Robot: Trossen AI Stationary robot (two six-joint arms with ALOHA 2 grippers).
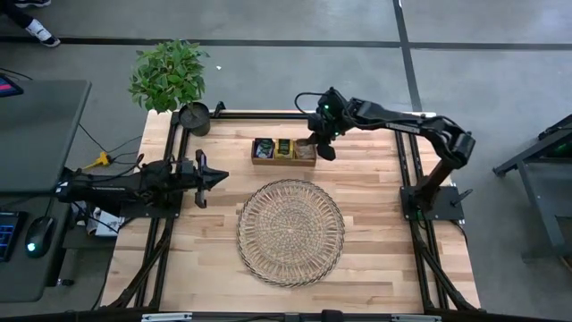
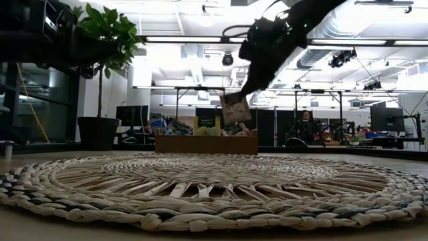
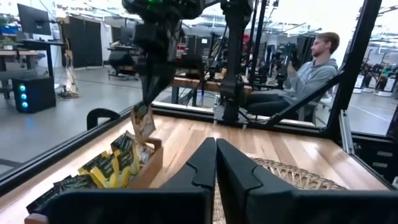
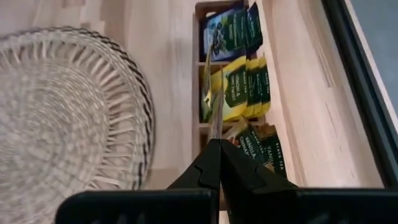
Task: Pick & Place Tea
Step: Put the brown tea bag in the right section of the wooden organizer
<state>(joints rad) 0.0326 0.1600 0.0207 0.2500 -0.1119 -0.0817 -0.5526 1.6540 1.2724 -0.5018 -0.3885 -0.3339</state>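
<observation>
A shallow wooden box (image 1: pixel 284 162) near the table's far edge holds tea sachets in dark blue, yellow and green wrappers (image 4: pixel 239 84), standing on edge in three compartments. My right gripper (image 4: pixel 219 144) hovers over the box's right end, shut on one pale sachet (image 2: pixel 235 108) that is lifted above the box wall (image 2: pixel 206 145). The round woven tray (image 1: pixel 290 233) lies flat in the middle of the table with nothing on it. My left gripper (image 1: pixel 219 176) waits shut at the table's left side, level with the tray's far rim. My right gripper pinches the sachet between its two fingers by its top edge (image 3: pixel 140 109), coming from above and pointing down. The sachet hangs below the fingers, clear of the box. In the right wrist view it shows edge-on (image 4: pixel 215 115), running out from the fingertips.
A potted plant (image 1: pixel 170 76) stands at the table's far left corner. Black frame rails (image 1: pixel 407 170) run along the table's sides. A seated person (image 3: pixel 311 68) shows in the room beyond. Bare wood lies between box and tray and around the tray.
</observation>
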